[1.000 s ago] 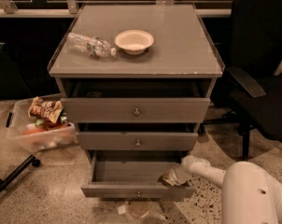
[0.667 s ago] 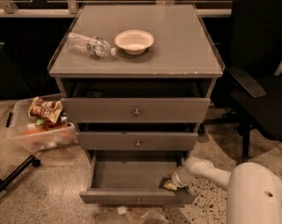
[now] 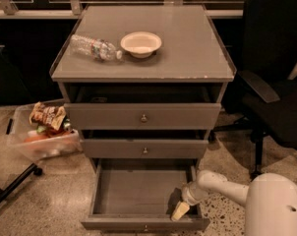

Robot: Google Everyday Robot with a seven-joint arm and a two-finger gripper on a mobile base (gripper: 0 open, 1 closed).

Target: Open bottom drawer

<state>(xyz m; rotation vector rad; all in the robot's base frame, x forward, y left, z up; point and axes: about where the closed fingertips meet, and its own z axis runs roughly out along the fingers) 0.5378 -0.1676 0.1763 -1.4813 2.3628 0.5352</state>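
Drawer: bottom drawer [image 3: 133,193] is seen pulled far out, at 6 o'clock of the cabinet [image 3: 188,48].
Gripper: gripper [image 3: 180,211] is placed inside the tray's 4 o'clock corner; whether it is spread or closed cannot be told.
Advice: the pull is best kept straight toward 6 o'clock.

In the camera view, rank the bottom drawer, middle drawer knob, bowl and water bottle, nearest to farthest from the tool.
The tool is at the drawer's front right.
1. bottom drawer, around it.
2. middle drawer knob, above.
3. bowl, on top.
4. water bottle, top left.
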